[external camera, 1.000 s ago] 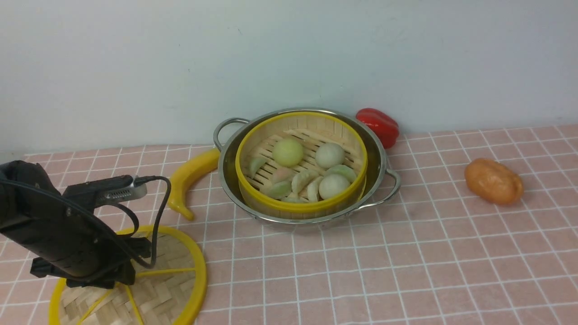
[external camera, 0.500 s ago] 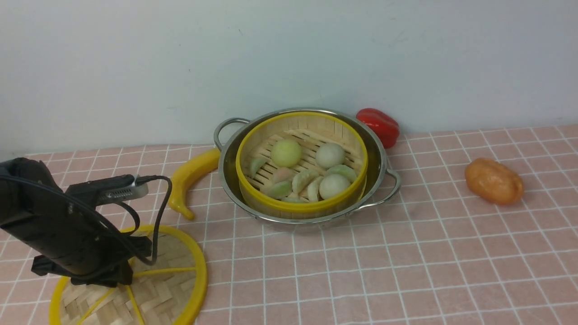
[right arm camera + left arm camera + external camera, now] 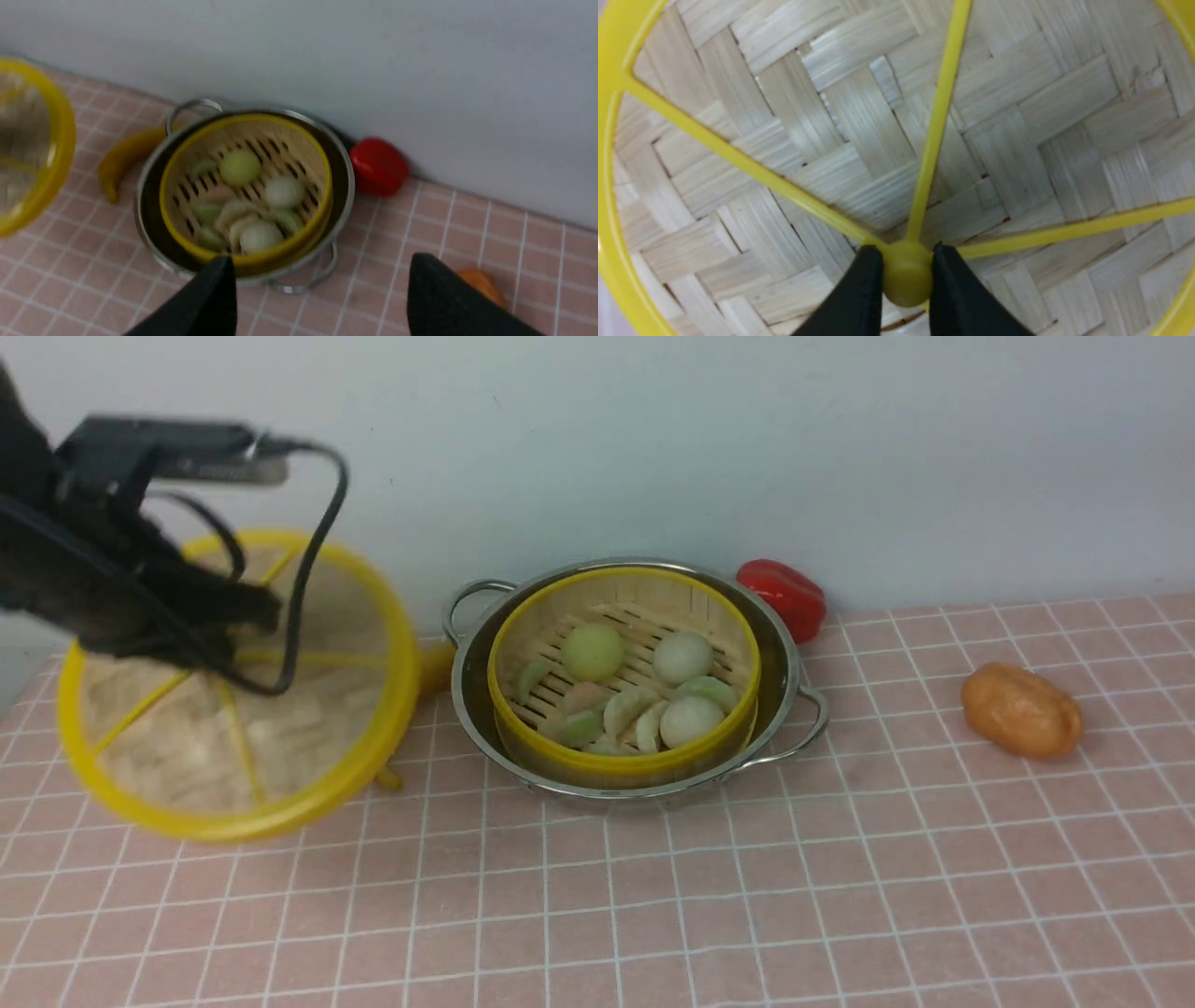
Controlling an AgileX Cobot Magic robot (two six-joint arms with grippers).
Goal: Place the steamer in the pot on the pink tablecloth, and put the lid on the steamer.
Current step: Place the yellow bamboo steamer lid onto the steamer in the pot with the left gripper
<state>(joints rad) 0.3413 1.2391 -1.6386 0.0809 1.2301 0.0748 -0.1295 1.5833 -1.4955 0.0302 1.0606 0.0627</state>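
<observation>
Steamer point(image 3: 624, 763) is sitting inside the metal pot point(image 3: 672, 793), center of the front view, with round buns point(image 3: 594, 653) and dumplings point(image 3: 629, 711) on its slatted bottom. Pot's on the pink tablecloth point(image 3: 794, 887). I've got my left gripper point(image 3: 906, 275) pinched on the knob of the lid point(image 3: 233, 737), up off the cloth at left. My right gripper point(image 3: 322, 294) is spread wide, nothing in it.

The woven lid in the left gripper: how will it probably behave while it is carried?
The lid looks fairly stiff, since its rim keeps a round shape in the air. It is probably light, being thin woven strips. It may tilt or swing, because the left gripper pinches only the small centre knob.
</observation>
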